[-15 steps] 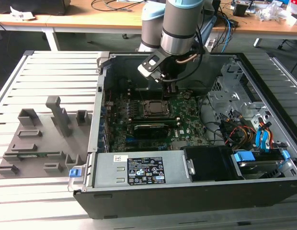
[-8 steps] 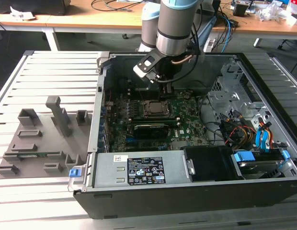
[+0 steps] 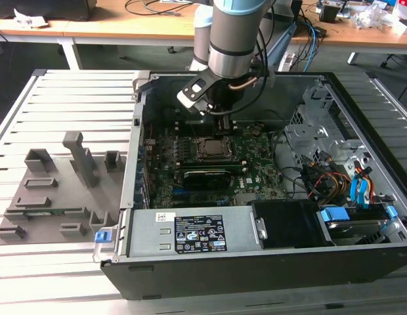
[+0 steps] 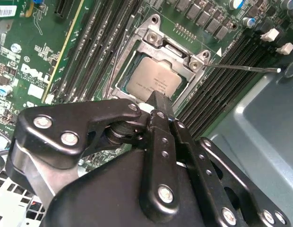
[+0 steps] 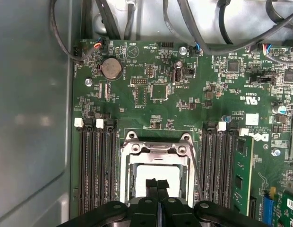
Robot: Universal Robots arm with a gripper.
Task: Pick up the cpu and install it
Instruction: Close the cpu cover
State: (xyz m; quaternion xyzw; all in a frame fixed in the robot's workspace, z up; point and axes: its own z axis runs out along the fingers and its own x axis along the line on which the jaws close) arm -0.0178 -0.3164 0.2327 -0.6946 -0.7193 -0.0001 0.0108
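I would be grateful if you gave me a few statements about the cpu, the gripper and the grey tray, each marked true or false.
1. The cpu lies in the socket on the board. True.
2. The gripper carries the cpu in the air. False: its fingers are shut together on nothing, close over the socket.
3. The computer case lies open with the board showing. True.
4. The grey tray sits inside the case. False: it lies on the table outside the case, at the exterior view's left.
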